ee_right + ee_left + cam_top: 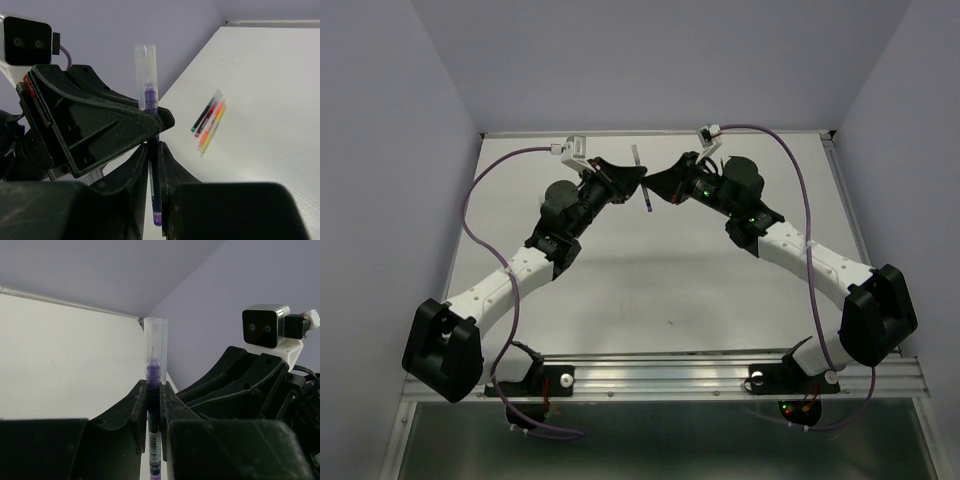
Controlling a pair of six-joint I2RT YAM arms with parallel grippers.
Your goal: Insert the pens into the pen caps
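A dark blue pen [645, 192] is held level in the air over the far middle of the table, between both grippers. A clear pen cap [155, 342] sits over its tip, and also shows in the right wrist view [146, 75]. My left gripper [632, 178] is shut on the pen's barrel just beside the cap [153, 395]. My right gripper [660, 186] is shut on the same pen farther from the cap. Several other pens [209, 121], dark green, red, orange-pink and yellow, lie side by side on the table, their far ends pale and translucent.
The white table [660, 280] is walled by lilac panels at the back and sides. The left gripper's fingers [115, 125] cross just beyond the right gripper's. The lying pens are out of sight in the top view.
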